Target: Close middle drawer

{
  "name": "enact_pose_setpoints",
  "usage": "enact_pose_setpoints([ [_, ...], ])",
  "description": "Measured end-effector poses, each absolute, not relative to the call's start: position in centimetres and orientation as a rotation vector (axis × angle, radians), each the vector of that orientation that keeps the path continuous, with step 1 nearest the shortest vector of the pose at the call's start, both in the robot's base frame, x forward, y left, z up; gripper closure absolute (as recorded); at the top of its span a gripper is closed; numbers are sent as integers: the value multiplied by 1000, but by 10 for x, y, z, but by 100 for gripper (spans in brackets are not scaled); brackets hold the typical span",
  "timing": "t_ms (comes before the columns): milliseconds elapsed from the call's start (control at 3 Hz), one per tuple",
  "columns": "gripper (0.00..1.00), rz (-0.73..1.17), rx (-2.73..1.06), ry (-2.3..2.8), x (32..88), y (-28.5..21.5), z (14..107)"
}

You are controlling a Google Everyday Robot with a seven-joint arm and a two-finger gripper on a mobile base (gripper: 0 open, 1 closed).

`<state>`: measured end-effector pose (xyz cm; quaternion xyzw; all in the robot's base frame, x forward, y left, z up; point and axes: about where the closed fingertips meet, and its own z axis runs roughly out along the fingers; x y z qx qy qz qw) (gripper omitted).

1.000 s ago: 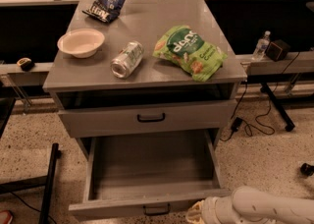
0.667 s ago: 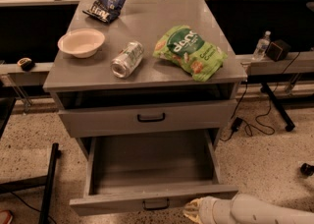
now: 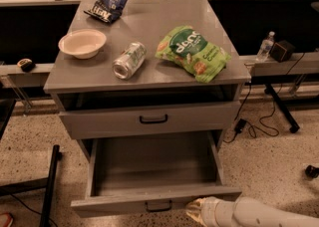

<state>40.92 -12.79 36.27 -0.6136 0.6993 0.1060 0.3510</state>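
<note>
The middle drawer (image 3: 149, 164) is pulled far out of the grey cabinet (image 3: 149, 71). It is a deep, empty grey box with a low front panel (image 3: 114, 204) and a small black bar handle (image 3: 158, 206) at centre. My gripper (image 3: 198, 210) is at the bottom edge of the camera view. Its pale tip is against the front panel, just right of the handle. The white arm (image 3: 269, 216) runs off to the lower right. The drawer above (image 3: 149, 120) is shut.
On the cabinet top lie a white bowl (image 3: 82, 43), a tipped can (image 3: 129, 60), a green snack bag (image 3: 193, 53) and a dark snack bag (image 3: 109, 1). A black stand leg (image 3: 50, 183) is at the left. Cables (image 3: 259, 121) and a water bottle (image 3: 265, 46) are at the right.
My gripper has moved forward against the front panel. The open drawer has slid a little way back into the cabinet.
</note>
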Motion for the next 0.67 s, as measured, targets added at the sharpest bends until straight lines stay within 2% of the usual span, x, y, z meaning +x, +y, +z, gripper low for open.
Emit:
enact_pose_setpoints([
  [667, 100, 70, -1438, 1764, 476, -117, 349],
])
